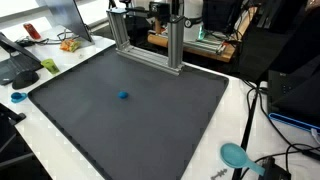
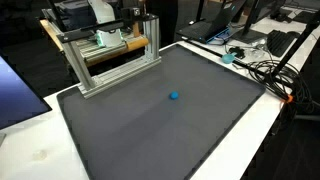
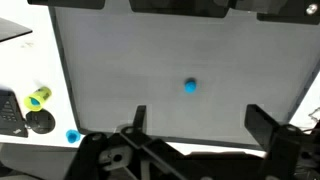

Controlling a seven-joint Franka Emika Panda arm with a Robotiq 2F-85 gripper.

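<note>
Small blue ball (image 1: 123, 96) — dark mat (image 1: 185, 125)

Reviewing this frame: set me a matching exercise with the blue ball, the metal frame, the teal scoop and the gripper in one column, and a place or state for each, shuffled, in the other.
Things:
1. blue ball
2. metal frame
3. teal scoop
4. gripper

Places or states:
A. lying on the white table, off the mat
B. open, holding nothing
C. near the middle of the dark mat
D. standing along one edge of the mat

Pairs: 1-C; 2-D; 3-A; 4-B
</note>
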